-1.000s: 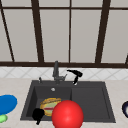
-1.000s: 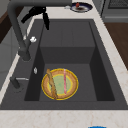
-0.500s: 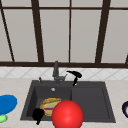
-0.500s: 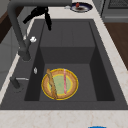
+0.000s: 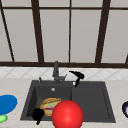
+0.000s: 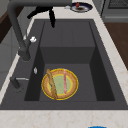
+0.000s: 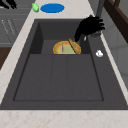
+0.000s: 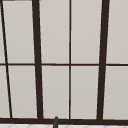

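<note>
My right hand hovers open over the sink's back rim, just right of the dark faucet. The right side view has this hand beside the faucet, fingers spread. From the left side it hangs beyond the faucet's spout. My left hand floats open at the sink's front left corner, and shows again out past the counter's front. A yellow plate with a green centre and utensils lies in the left basin.
A red ball sits in front of the sink's front edge. A blue plate and a green item lie on the left counter. A dark bowl stands on the right counter. Window panes fill the wall behind.
</note>
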You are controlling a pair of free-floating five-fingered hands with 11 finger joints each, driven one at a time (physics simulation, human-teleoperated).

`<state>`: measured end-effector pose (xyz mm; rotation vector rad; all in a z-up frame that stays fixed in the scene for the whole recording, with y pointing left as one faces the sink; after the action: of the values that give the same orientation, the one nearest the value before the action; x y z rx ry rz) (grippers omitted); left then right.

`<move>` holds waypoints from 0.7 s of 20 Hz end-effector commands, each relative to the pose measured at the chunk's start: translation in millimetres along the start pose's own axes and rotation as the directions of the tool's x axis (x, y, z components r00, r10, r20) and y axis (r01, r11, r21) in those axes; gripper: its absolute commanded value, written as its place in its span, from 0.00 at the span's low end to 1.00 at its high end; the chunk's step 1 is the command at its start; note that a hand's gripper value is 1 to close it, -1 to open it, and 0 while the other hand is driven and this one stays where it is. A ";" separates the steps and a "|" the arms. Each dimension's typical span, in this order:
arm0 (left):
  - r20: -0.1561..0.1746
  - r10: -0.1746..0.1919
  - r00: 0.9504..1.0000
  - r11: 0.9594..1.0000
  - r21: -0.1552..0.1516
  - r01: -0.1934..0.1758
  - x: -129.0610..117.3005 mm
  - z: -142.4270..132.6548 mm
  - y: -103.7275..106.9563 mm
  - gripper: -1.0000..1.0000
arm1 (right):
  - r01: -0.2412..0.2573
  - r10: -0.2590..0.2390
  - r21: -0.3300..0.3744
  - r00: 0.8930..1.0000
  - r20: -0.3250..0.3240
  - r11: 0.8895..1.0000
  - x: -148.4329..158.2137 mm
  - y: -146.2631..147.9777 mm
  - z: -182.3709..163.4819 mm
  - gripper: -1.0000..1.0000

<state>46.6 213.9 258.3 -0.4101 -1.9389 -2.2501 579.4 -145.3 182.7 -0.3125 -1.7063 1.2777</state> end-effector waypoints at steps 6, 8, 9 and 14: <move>0.000 0.000 1.000 1.000 0.000 0.000 0.0 0.0 0.0 0.50 | -0.020 0.015 -0.050 0.995 -0.099 0.999 -1.1 -8.7 36.6 0.00; 0.000 0.000 1.000 1.000 0.000 0.000 0.0 0.0 0.0 0.50 | -0.027 0.020 -0.058 0.993 -0.115 0.998 -1.7 -9.5 44.9 0.00; 0.000 0.000 1.000 1.000 0.000 0.000 0.0 0.0 0.0 0.50 | -0.031 0.023 -0.062 0.992 -0.123 0.998 -2.3 -9.7 49.3 0.00; 0.000 0.000 1.000 1.000 0.000 0.000 0.0 0.0 0.0 0.50 | -0.058 0.044 -0.080 0.986 -0.161 0.995 -3.0 -10.4 72.2 0.00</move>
<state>46.6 213.9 258.3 -0.4101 -1.9389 -2.2501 537.0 -187.7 189.5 -0.4297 -1.6510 1.2084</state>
